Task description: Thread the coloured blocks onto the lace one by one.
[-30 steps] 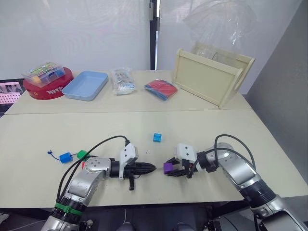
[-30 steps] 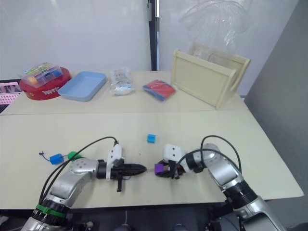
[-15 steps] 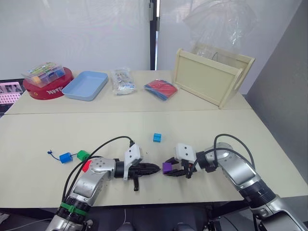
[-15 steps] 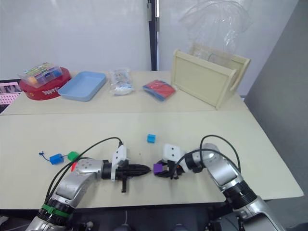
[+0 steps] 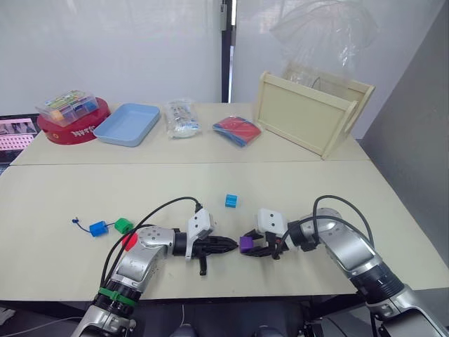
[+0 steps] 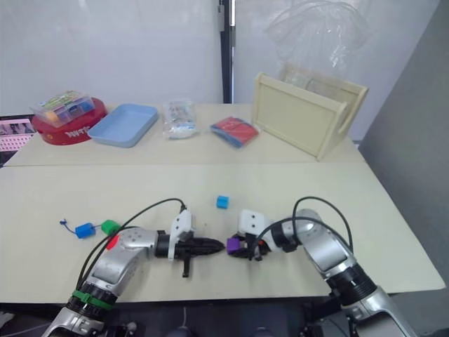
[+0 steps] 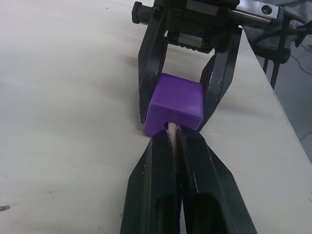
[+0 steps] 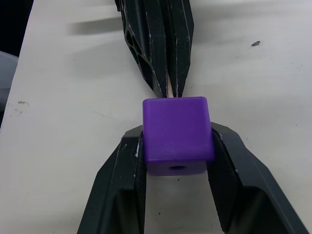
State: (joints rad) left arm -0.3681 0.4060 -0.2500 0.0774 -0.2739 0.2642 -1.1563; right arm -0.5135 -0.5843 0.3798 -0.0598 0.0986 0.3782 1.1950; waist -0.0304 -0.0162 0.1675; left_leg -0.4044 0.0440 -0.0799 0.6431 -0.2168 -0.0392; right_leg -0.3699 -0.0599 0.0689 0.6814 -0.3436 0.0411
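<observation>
I see the left pincer (image 7: 173,139) pinched on the lace tip (image 7: 171,128), which meets the hole of the purple block (image 8: 177,134). The right pincer (image 8: 176,146) clamps that block just above the worktop (image 5: 295,186). Farther off lie the cyan block (image 5: 231,201), and at left the red (image 5: 129,241), green (image 5: 123,225) and blue (image 5: 97,228) blocks.

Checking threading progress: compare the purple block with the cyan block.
The purple block is clamped in the right gripper; the cyan block lies loose on the table, untouched. The lace's pale tip, pinched by the left gripper, sits at the purple block's hole; nothing meets the cyan one. Both are small cubes.
</observation>
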